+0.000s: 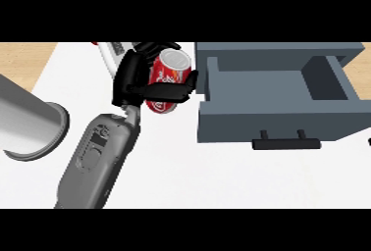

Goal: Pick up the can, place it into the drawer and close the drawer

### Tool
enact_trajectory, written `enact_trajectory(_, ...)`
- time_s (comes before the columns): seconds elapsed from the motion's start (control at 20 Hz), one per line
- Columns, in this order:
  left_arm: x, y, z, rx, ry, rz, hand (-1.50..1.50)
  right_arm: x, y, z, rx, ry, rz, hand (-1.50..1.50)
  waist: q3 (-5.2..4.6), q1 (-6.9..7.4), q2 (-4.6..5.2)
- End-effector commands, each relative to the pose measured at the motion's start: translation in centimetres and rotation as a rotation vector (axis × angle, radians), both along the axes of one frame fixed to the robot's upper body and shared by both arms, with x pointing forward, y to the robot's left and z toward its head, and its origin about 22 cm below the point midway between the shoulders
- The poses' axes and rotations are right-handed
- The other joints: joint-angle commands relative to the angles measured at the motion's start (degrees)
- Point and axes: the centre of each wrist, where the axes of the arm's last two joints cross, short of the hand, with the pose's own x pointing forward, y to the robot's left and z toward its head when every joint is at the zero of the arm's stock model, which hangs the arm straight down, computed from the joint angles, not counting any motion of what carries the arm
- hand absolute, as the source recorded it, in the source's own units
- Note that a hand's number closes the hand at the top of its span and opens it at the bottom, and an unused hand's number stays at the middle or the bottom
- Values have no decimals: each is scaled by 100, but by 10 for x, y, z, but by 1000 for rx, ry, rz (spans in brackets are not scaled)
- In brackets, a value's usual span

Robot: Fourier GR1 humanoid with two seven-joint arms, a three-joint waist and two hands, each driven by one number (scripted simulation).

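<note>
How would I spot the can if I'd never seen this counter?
Find the grey drawer, pulled open at the right. Just beside its left wall, the black left hand curls round the can. It is the only red thing here, with a silver top.

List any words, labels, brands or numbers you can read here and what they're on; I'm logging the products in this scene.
White script on the red can: too blurred to read; no brand can be made out.
Drawer, its black handle, the grey cylinder at the left: no text visible.
Left hand, curled round the can, and its forearm: no readable markings.
</note>
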Motion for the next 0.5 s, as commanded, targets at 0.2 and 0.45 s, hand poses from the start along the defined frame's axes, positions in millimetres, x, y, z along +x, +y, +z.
enact_trajectory(0.2,23,-51,66,16,-36,-20,150,-2,-2,17,-8,-1,0,-150,1,-46,8)
enact_trajectory(0.45,16,-90,91,42,-24,-23,150,-9,-6,3,3,0,-5,-150,4,-75,-4)
